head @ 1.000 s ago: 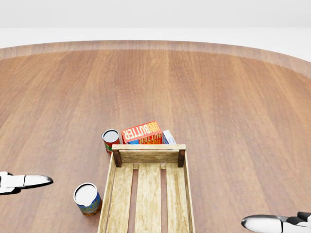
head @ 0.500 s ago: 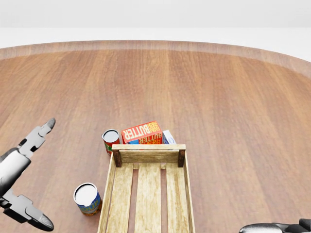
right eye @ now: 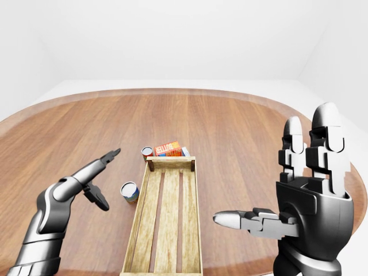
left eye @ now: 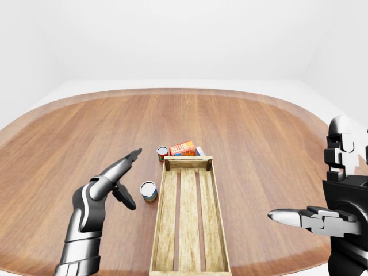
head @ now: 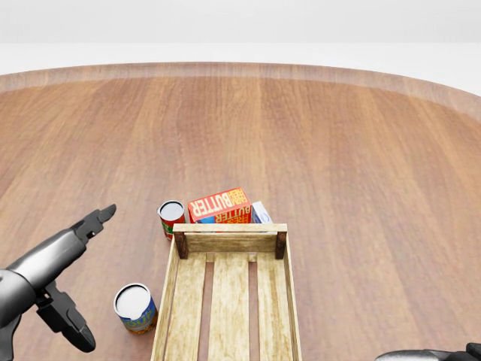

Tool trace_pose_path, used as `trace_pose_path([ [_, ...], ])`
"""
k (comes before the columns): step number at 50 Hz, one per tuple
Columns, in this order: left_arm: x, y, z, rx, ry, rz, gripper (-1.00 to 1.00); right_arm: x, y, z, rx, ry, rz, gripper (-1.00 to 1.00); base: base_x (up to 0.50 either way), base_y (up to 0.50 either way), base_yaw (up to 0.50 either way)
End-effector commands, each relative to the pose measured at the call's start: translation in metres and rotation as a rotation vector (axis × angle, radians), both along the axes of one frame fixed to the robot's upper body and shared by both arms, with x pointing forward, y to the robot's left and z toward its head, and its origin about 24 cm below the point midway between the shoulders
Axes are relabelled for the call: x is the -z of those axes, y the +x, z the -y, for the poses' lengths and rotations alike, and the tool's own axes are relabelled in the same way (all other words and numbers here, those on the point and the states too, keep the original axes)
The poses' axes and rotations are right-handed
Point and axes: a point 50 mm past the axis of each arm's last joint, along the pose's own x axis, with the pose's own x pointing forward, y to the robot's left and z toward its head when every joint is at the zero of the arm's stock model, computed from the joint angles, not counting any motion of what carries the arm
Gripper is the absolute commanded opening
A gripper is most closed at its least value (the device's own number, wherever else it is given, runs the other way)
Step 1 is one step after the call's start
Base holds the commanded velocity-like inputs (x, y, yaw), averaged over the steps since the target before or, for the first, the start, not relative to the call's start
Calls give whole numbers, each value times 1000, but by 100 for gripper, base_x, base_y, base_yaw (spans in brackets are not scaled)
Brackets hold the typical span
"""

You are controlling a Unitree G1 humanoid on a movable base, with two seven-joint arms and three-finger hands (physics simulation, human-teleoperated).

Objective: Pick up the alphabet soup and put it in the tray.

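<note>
The alphabet soup (head: pixel 135 307), a white-topped can with a blue label, stands on the wooden table just left of the long wooden tray (head: pixel 229 228); it also shows in the left-eye view (left eye: pixel 149 191). My left hand (head: pixel 98 278) is open, its fingers pointing up-right and its thumb hanging down, a short way left of the can and not touching it. My right hand (right eye: pixel 264 178) is open and empty, fingers upright, to the right of the tray near the table's lower edge.
A red-labelled can (head: pixel 171 216), a red butter box (head: pixel 219 205) and a small blue-and-white box (head: pixel 261 213) sit against the tray's top end. The tray holds nothing. The round table edge (head: pixel 240 69) curves across the top of the head view.
My left hand has come in from the left edge of the head view and moved right toward the blue can. My right hand has sunk almost out of the bottom right corner.
</note>
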Motion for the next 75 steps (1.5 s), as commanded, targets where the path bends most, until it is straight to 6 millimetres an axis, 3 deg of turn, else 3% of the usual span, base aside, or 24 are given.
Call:
trace_pose_path([
  [1, 17, 8, 9, 26, 55, -87, 100, 1, 0, 1, 11, -4, -10, 100, 0, 0, 0],
  [11, 23, 23, 21, 64, 74, -131, 100, 2, -1, 2, 25, -2, -25, 100, 0, 0, 0],
  [17, 39, 34, 22, 86, 123, -234, 100, 2, -3, 6, 28, 11, -32, 100, 0, 0, 0],
  [33, 54, 40, 25, 158, 181, -321, 100, 3, -3, 6, 24, 24, -45, 100, 0, 0, 0],
  [47, 66, 51, 32, 100, 209, -343, 100, 3, -4, 6, 14, 33, -55, 100, 0, 0, 0],
  [52, 60, 57, 33, 80, 201, -353, 100, 4, -4, 6, 13, 36, -65, 100, 0, 0, 0],
  [54, 66, 55, 34, 83, 201, -347, 100, 4, -4, 6, 12, 37, -68, 100, 0, 0, 0],
  [75, 67, 58, 35, 52, 231, -368, 100, 4, -4, 7, 10, 52, -78, 100, 0, 0, 0],
])
